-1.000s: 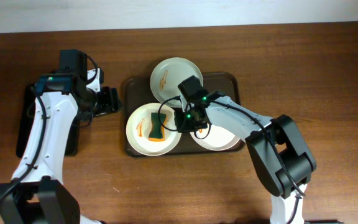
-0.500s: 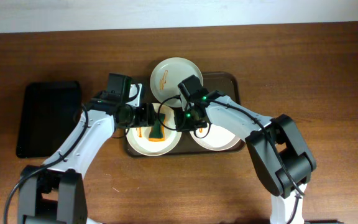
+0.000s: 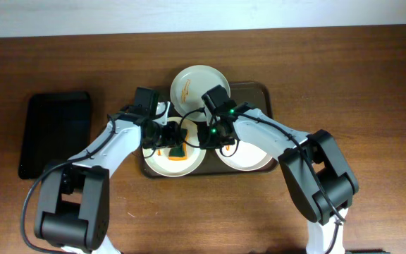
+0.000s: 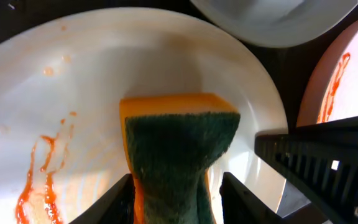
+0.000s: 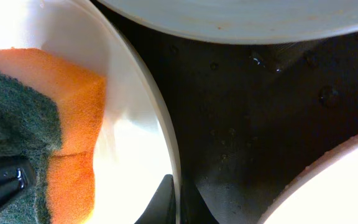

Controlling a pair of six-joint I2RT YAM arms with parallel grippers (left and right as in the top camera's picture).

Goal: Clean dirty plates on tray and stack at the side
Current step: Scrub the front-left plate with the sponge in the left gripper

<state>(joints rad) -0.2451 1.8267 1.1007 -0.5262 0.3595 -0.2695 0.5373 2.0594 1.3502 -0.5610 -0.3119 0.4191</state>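
Note:
Three plates lie on the dark brown tray [image 3: 262,90]: a back one [image 3: 197,88], a front-left one [image 3: 159,161] with orange-red sauce streaks [image 4: 37,174], and a front-right one [image 3: 249,161]. An orange sponge with a green scouring side [image 3: 178,150] lies on the front-left plate [image 4: 104,81]. My left gripper [image 3: 173,135] is open, its fingers [image 4: 179,200] on either side of the sponge [image 4: 179,140]. My right gripper [image 3: 204,135] is shut on the right rim of that plate [image 5: 174,199].
A smaller black tray [image 3: 55,134] lies on the wooden table at the left. In the left wrist view the front-right plate [image 4: 344,68] shows a sauce streak. Bare wet tray floor [image 5: 253,112] lies between the plates.
My left arm has swung from the black tray to the front-left plate and come down around the sponge. My right gripper has kept its hold on the plate rim.

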